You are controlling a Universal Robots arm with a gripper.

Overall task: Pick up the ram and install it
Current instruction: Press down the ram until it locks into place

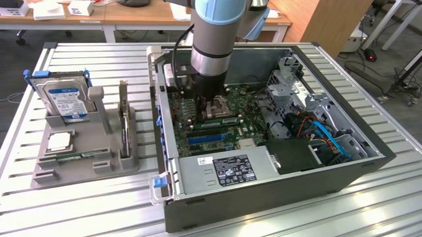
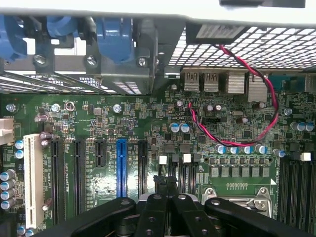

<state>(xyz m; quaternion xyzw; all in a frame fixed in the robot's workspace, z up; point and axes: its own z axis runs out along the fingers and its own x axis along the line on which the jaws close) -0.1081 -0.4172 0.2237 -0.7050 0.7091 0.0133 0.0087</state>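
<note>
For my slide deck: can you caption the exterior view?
Robot arm's shut gripper lowered over the motherboard inside an open computer case, parts holder alongside.

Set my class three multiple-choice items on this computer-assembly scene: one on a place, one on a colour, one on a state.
1. The hard drive stands: A in the grey holder; B inside the computer case; C on the floor.
2. The slot between the black slots is: A red; B blue; C yellow.
3. The jaws over the circuit board are: A wide open; B shut; C gripping the hard drive.
Answers: 1 A, upright in the holder; 2 B, plainly blue; 3 B, fingers pressed together.
</note>
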